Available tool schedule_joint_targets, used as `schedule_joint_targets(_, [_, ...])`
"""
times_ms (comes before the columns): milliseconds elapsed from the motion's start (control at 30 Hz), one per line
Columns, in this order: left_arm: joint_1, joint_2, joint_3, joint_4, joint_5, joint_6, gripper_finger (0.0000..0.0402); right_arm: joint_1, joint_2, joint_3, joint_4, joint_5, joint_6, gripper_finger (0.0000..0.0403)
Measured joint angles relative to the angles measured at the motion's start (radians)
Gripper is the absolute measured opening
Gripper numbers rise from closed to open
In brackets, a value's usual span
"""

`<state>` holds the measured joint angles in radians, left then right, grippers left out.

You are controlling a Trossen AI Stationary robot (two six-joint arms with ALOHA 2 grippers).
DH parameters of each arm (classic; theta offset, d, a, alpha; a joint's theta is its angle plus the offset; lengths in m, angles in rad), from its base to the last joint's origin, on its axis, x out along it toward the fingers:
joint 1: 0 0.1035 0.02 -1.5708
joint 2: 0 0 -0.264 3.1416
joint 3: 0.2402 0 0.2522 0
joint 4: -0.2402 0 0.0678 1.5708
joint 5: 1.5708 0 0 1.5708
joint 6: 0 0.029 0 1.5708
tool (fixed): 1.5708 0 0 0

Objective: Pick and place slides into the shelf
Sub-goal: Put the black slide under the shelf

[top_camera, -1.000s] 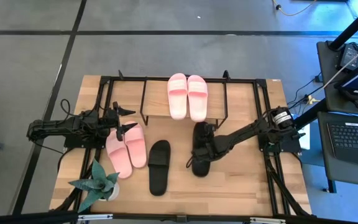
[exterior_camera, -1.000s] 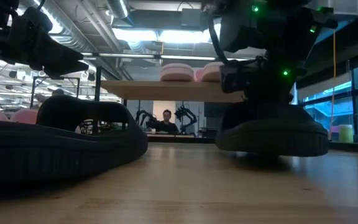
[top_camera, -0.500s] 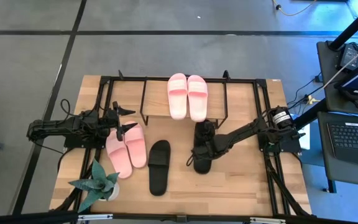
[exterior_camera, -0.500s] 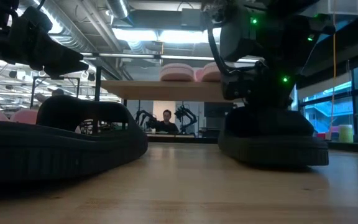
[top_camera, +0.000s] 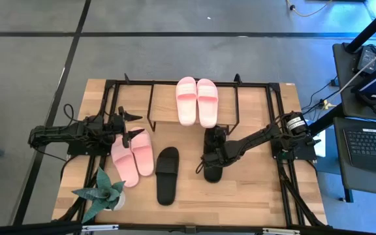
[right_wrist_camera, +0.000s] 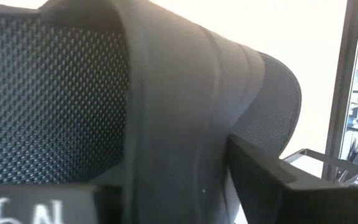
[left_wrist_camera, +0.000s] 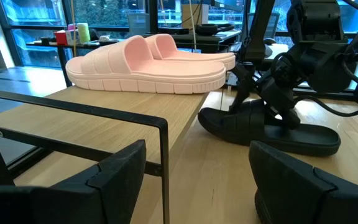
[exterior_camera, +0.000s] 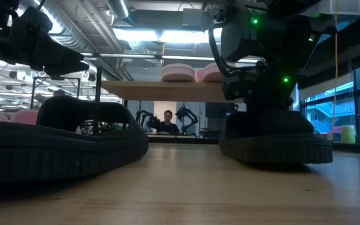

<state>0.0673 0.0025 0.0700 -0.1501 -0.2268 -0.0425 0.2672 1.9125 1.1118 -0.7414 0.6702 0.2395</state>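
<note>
One pink pair of slides [top_camera: 196, 101] lies on the shelf's top board [top_camera: 253, 104] at the far middle. A second pink pair [top_camera: 132, 158] lies on the table left of centre. My left gripper [top_camera: 130, 125] hangs open over that pair's far end, touching nothing. One black slide [top_camera: 167, 175] lies flat near the table's middle. The other black slide [exterior_camera: 274, 134] lies flat on the table just before the shelf's near edge. My right gripper [top_camera: 214, 147] is down on its strap [left_wrist_camera: 253, 115]. That strap fills the right wrist view.
A potted plant [top_camera: 100, 192] stands at the near left corner. The shelf's thin black frame [left_wrist_camera: 166, 149] crosses in front of the left gripper. A laptop [top_camera: 371, 147] sits off the table to the right. A person [exterior_camera: 167, 120] shows far behind the table.
My right gripper has come down with the black slide. A second ago the slide hung a little above the table; now its sole lies flat on the wood before the shelf. The left arm has kept still.
</note>
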Motion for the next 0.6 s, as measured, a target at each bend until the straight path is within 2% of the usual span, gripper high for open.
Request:
schedule_joint_targets(233, [0.0, 0.0, 0.0, 0.0, 0.0, 0.001, 0.0276, 0.005, 0.0, 0.01, -0.013, 0.003, 0.016, 0.0226])
schedule_joint_targets(600, [0.0, 0.0, 0.0, 0.0, 0.0, 0.001, 0.0276, 0.025, 0.004, 0.084, -0.032, -0.1, -0.035, 0.0232])
